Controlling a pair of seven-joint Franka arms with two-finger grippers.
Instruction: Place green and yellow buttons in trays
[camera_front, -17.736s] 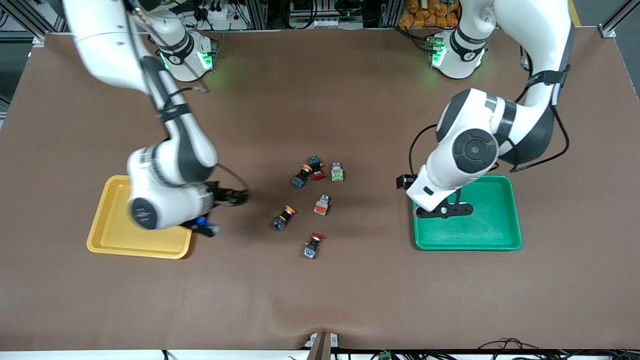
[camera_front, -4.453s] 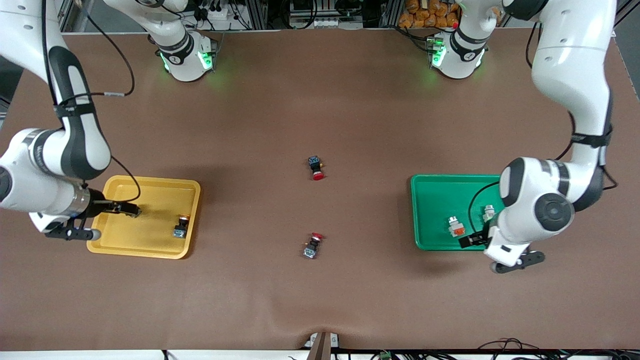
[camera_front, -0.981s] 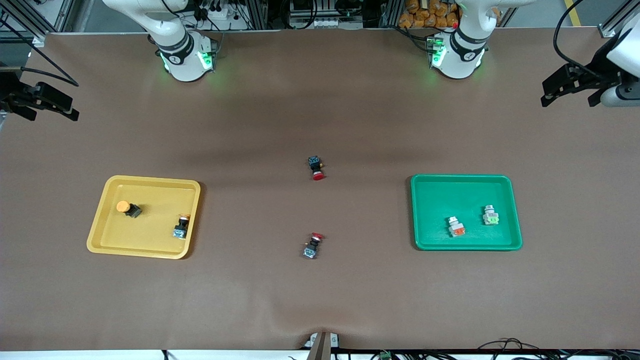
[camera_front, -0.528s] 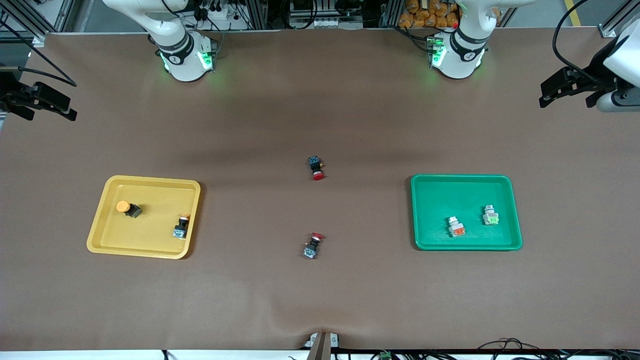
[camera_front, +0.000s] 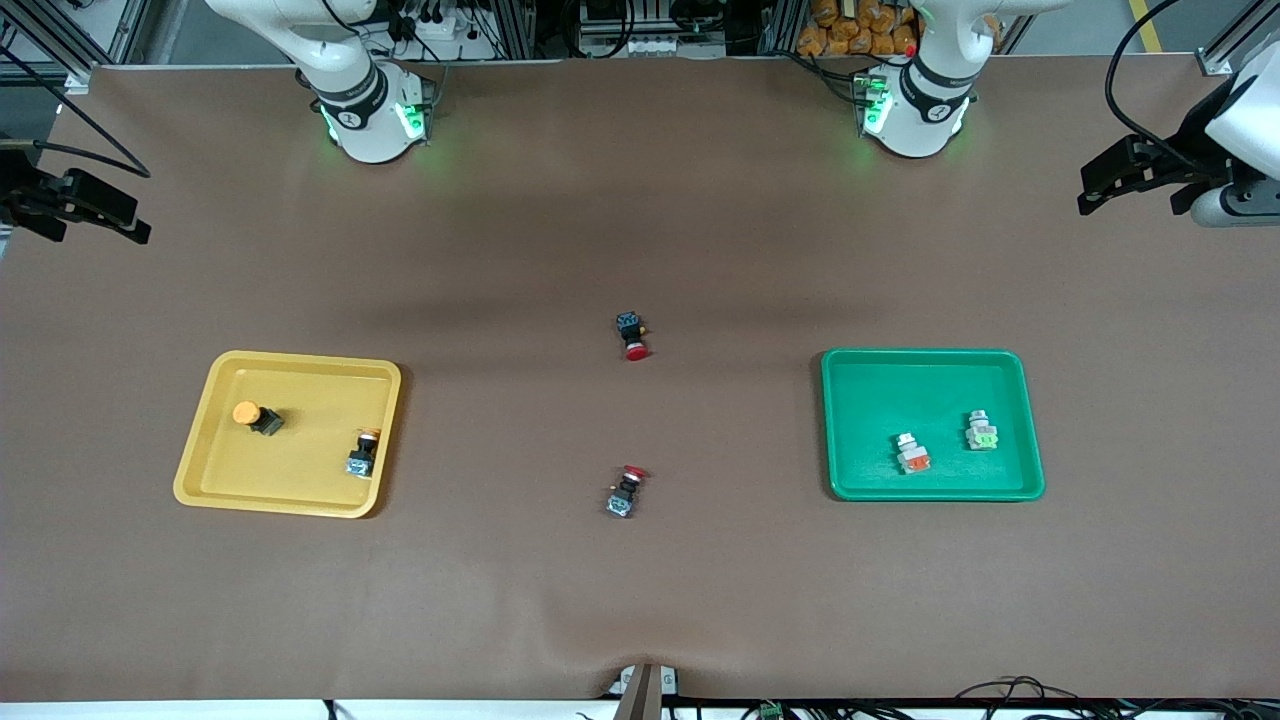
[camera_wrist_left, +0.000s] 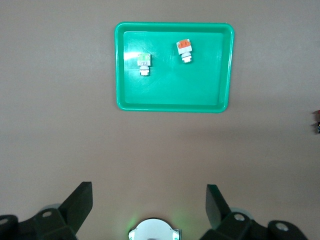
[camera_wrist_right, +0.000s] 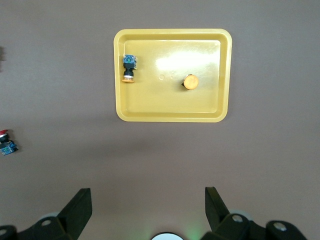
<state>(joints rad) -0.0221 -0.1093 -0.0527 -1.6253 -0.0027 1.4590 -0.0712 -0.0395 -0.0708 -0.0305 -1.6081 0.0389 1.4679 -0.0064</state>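
Observation:
The yellow tray (camera_front: 300, 480) holds two buttons with orange-yellow caps: one (camera_front: 255, 416) toward its outer end and one (camera_front: 363, 456) by its inner rim. They also show in the right wrist view (camera_wrist_right: 190, 81) (camera_wrist_right: 129, 67). The green tray (camera_front: 900, 385) holds two white-grey square buttons, one with an orange face (camera_front: 912, 453) and one with a green face (camera_front: 982, 431). My left gripper (camera_front: 1132, 200) is open and empty, high over the table's edge at the left arm's end. My right gripper (camera_front: 92, 225) is open and empty, high over the right arm's end.
Two red-capped buttons on dark bodies lie on the brown mat between the trays, one (camera_front: 631, 335) farther from the front camera and one (camera_front: 626, 490) nearer. The arm bases (camera_front: 370, 110) (camera_front: 910, 110) stand along the table's back edge.
The yellow-capped and white-grey buttons have left the middle of the table and now lie in the trays. Both arms have risen and drawn out to the table's ends. In the last second almost nothing moved.

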